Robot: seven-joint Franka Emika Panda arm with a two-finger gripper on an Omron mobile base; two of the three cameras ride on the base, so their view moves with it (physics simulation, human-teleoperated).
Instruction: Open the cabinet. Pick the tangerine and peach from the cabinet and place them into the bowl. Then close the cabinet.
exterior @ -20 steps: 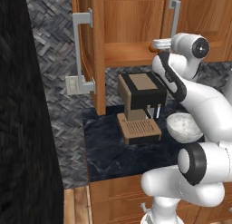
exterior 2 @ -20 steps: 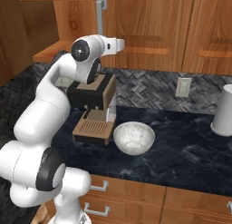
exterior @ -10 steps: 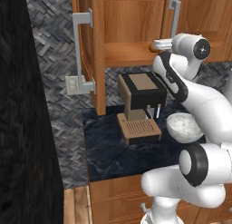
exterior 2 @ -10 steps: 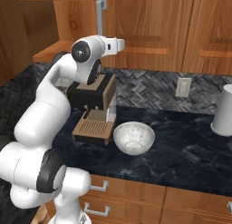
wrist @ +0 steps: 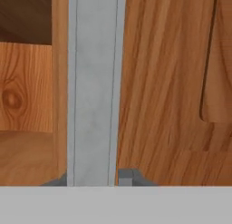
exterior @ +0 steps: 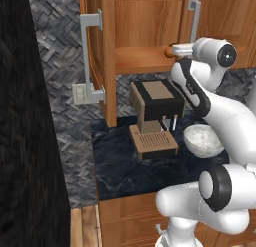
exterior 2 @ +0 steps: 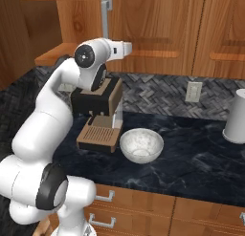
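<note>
The orange-brown wooden wall cabinet (exterior: 135, 31) hangs above the dark marble counter (exterior 2: 191, 158), its left door swung open. At twelve o'clock in the hand view, its silver bar handle (wrist: 93, 91) sits clamped in the jaws. The speckled whitish bowl (exterior 2: 141, 145) rests beside the brown coffee machine (exterior 2: 98, 115).
</note>
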